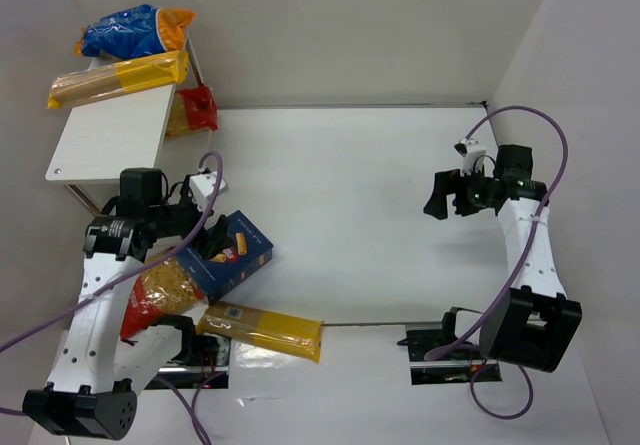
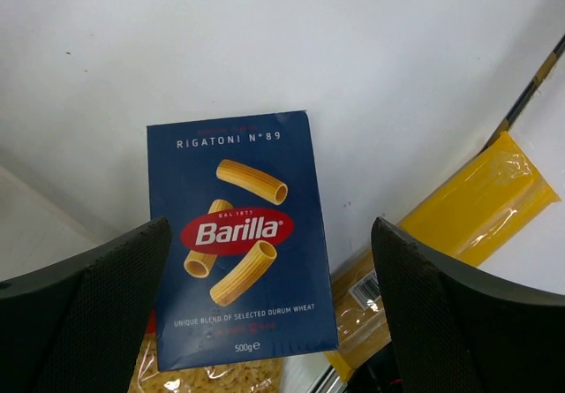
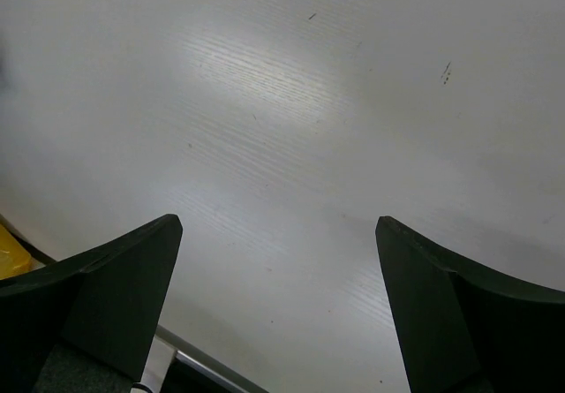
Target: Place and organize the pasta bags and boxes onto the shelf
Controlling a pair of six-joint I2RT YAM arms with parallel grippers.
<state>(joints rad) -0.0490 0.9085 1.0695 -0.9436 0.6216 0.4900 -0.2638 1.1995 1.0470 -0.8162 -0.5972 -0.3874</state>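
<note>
A dark blue pasta box (image 1: 232, 255) lies on the white floor, one end resting on a clear red-ended bag of short pasta (image 1: 158, 291). A long yellow spaghetti bag (image 1: 262, 330) lies just in front of them. My left gripper (image 1: 197, 217) hovers open above the box; in the left wrist view the box (image 2: 240, 243) sits between the open fingers of that gripper (image 2: 272, 234), not touched. The shelf (image 1: 105, 140) at far left carries a spaghetti bag (image 1: 120, 77) and a blue-orange bag (image 1: 135, 30). My right gripper (image 1: 448, 197) is open and empty.
A red-ended bag (image 1: 195, 110) sits on the lower level under the shelf top. White walls enclose the back and both sides. The right wrist view shows only bare white floor (image 3: 291, 102) between the open fingers of the right gripper (image 3: 278, 225).
</note>
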